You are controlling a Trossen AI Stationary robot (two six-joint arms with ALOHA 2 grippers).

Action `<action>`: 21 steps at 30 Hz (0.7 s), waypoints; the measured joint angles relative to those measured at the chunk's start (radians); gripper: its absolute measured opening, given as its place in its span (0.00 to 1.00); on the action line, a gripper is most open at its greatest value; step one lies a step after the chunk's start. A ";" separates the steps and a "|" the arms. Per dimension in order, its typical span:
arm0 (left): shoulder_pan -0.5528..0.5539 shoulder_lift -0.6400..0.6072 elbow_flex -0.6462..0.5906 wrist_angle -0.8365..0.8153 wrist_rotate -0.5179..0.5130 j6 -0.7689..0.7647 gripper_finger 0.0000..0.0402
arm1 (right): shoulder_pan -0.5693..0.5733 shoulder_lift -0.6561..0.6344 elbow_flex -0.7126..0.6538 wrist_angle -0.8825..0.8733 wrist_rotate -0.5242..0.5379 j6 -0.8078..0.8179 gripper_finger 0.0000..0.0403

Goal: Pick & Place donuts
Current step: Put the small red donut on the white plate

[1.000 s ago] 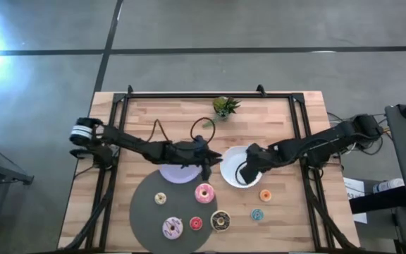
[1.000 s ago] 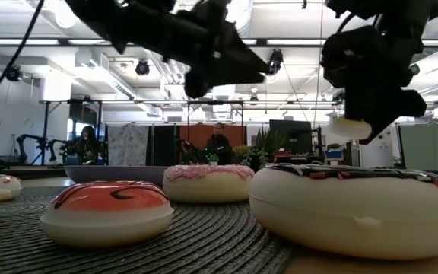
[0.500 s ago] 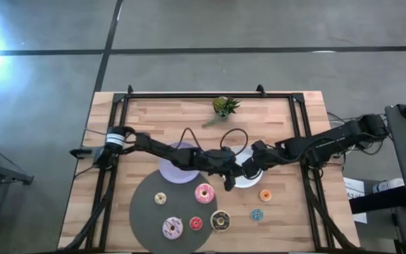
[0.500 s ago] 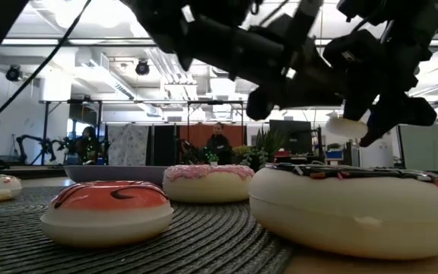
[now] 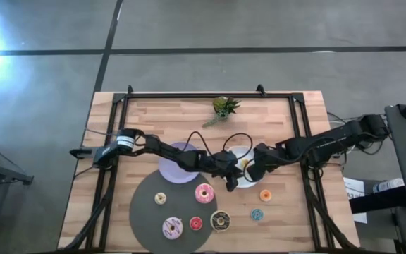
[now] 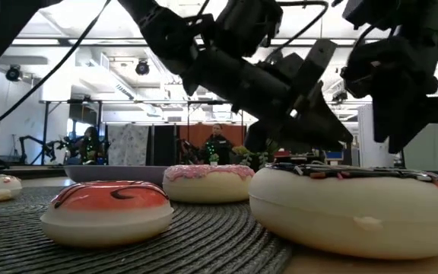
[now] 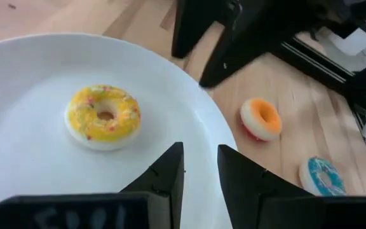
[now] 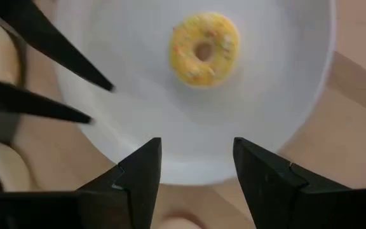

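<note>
A yellow donut [image 5: 243, 166] lies flat on the white plate [image 5: 235, 156]; it also shows in the left wrist view [image 7: 103, 116] and the right wrist view [image 8: 204, 48]. My right gripper [image 5: 249, 172] [image 8: 197, 162] hangs open and empty over the plate's near part. My left gripper [image 5: 230, 182] [image 7: 200, 166] sits at the plate's near-left rim, its fingers a narrow gap apart and empty. On the dark grey disc [image 5: 146, 212] lie pink [image 5: 204, 192], small yellow [image 5: 160, 199], pink-white [image 5: 173, 227] and red [image 5: 196, 224] donuts; a chocolate [image 5: 220, 221] donut lies at its right edge, mostly on the wood. Orange [image 5: 265, 195] and teal [image 5: 257, 214] donuts rest on the wood.
A lilac plate [image 5: 176, 168] lies left of the white one, partly under my left arm. A small potted plant [image 5: 224, 107] stands near the far edge. Both arms meet over the table's middle, their fingers close together. Bare wood shows at the far left and near right.
My right gripper has let go of the pale donut it held above the white plate; the yellow donut now lies on the plate. My left gripper has swung from over the lilac plate toward the table's right, to the white plate's near-left rim beside my right gripper.
</note>
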 joint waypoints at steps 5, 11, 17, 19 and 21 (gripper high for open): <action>-0.001 -0.054 0.000 -0.095 -0.031 0.062 0.18 | 0.073 -0.040 0.046 -0.142 0.010 -0.209 0.47; -0.002 -0.144 -0.056 -0.233 -0.077 0.125 0.18 | 0.316 -0.068 0.051 -0.151 -0.014 -0.337 0.46; -0.004 -0.226 -0.151 -0.208 -0.106 0.111 0.18 | 0.468 0.009 0.051 -0.119 0.031 -0.236 0.46; -0.004 -0.240 -0.171 -0.197 -0.123 0.106 0.18 | 0.500 0.043 0.062 -0.095 0.031 -0.230 0.46; -0.004 -0.253 -0.188 -0.204 -0.138 0.103 0.18 | 0.528 0.086 0.083 -0.081 0.033 -0.267 0.45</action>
